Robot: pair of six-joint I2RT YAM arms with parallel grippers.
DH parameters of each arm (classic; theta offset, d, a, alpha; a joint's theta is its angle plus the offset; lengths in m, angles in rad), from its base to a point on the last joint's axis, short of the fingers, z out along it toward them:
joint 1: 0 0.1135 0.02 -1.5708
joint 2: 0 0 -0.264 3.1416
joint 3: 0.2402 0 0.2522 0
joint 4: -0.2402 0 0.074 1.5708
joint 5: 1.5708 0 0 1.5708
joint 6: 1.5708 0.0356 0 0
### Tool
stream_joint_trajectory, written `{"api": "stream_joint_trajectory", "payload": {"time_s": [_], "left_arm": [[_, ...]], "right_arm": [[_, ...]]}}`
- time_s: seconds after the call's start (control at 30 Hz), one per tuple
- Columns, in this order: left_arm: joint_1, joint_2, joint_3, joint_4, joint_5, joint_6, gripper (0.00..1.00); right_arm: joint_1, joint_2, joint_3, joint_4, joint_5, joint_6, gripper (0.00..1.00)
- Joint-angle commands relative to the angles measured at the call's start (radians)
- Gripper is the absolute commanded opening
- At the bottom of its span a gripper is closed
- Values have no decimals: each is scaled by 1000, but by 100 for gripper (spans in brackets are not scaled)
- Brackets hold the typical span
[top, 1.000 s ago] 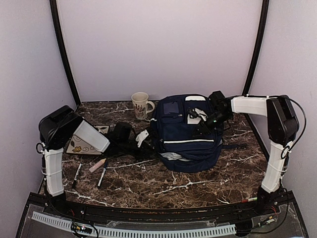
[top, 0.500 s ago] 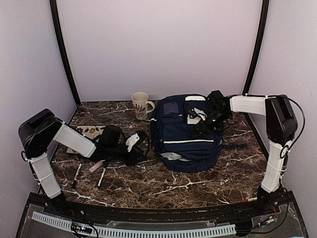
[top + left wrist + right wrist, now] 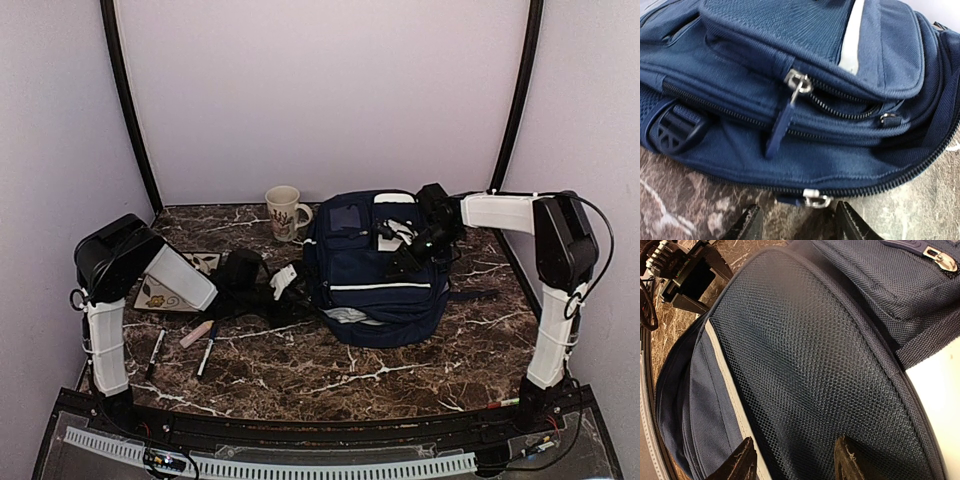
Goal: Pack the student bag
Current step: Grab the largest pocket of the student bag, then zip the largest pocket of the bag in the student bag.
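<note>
Dark brown, white-veined marble table (image 3: 400,375), plain lilac walls (image 3: 320,90); one student bag (image 3: 380,285) lying flat, two grippers at it.
Left gripper (image 3: 797,227): jaws partly apart, empty, low over the table. One silver zip pull (image 3: 812,200) on the bag's lower edge lies just ahead between the tips, and the bag's side fills everything beyond. Right gripper (image 3: 792,462): jaws apart, nothing clamped, bag's mesh panel (image 3: 805,365) directly beneath; contact cannot be told. To the left of the left gripper: one pink marker (image 3: 196,333), two black pens (image 3: 157,350), one floral card (image 3: 158,297). Beyond it, near the back wall: one cream mug (image 3: 284,212).
</note>
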State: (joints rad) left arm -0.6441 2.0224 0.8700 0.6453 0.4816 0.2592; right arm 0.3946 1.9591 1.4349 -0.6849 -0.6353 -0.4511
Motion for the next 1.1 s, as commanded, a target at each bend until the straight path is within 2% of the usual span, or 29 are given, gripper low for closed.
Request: {"api": "stream_joint_trajectory", "payload": {"time_s": [0.0, 0.17, 0.33, 0.4, 0.5, 0.53, 0.7, 0.83, 1.07], "left_arm": [[4, 22, 32, 20, 69, 47, 51], [4, 40, 63, -11, 89, 69, 46], [4, 44, 66, 5, 110, 58, 35], [3, 45, 65, 9, 107, 50, 28], [3, 43, 83, -43, 84, 44, 10], [3, 38, 83, -62, 78, 42, 7], [-2, -46, 10, -80, 17, -15, 0], [-27, -144, -47, -168, -51, -33, 0], [-115, -229, -107, -314, -124, -58, 0]], "right_arm": [[28, 75, 3, -38, 23, -4, 53], [33, 97, 21, -46, 22, -3, 53], [38, 104, 16, -46, 26, -4, 53], [38, 103, 15, -47, 27, -4, 53], [39, 94, 17, -48, 27, -6, 53], [39, 89, 22, -52, 21, -9, 53], [90, 34, 71, -71, 28, -19, 53], [162, 29, 112, -62, -7, 18, 53], [293, 184, 305, -45, -24, 93, 52]]}}
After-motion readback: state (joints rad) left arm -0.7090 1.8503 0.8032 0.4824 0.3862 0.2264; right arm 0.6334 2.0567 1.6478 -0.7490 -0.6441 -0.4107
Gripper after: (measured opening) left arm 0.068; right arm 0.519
